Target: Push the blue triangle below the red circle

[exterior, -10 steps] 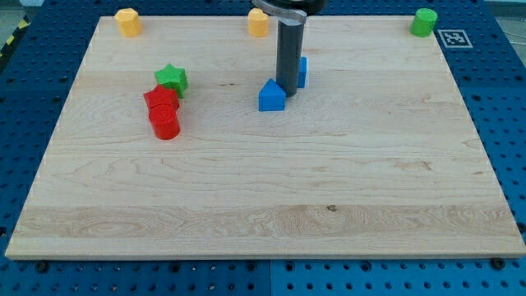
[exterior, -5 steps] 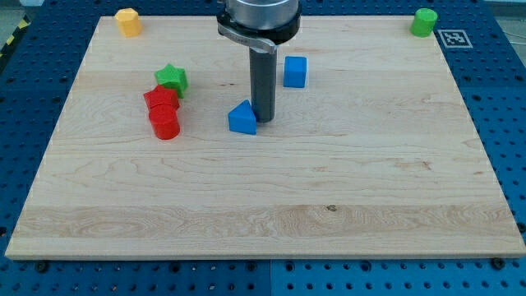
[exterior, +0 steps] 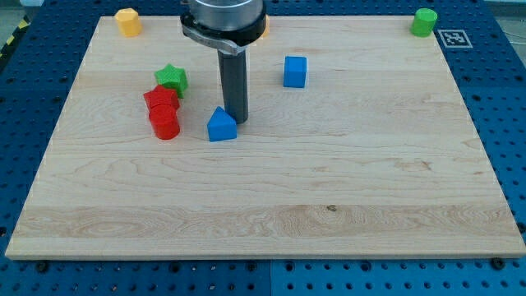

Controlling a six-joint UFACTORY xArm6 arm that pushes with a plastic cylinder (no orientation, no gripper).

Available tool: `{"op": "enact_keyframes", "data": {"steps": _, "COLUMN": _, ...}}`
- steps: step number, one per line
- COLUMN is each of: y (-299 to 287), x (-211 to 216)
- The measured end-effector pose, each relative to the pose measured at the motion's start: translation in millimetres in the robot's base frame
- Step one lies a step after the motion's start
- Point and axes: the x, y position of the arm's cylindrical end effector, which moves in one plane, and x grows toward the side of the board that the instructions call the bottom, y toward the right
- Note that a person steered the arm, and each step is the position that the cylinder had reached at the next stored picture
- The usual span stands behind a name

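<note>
One blue triangular block [exterior: 221, 126] sits just right of the red cylindrical block [exterior: 164, 124].
The rod's tip [exterior: 237, 122] has no jaws and holds nothing; it touches the triangle's right side, placed to shove it leftward, under the cylinder.

Bright, even light; sharp focus, faint shadows.

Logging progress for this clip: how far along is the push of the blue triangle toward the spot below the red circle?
Partly done. Over the last second the blue triangle has slid from mid-board toward the view's left and now sits right of the red circle, with a gap between them. In hand: my tip is against the triangle's right side. Left: move it further left and down, until it lies below the circle.
</note>
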Motion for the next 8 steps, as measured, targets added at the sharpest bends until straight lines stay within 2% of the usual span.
{"op": "enact_keyframes", "data": {"steps": 3, "y": -7.5, "x": 47.7}}
{"op": "enact_keyframes", "data": {"steps": 5, "y": -18.6, "x": 19.3}}
{"op": "enact_keyframes", "data": {"steps": 7, "y": -68.9, "x": 36.2}}
{"op": "enact_keyframes", "data": {"steps": 8, "y": -53.8, "x": 54.7}}
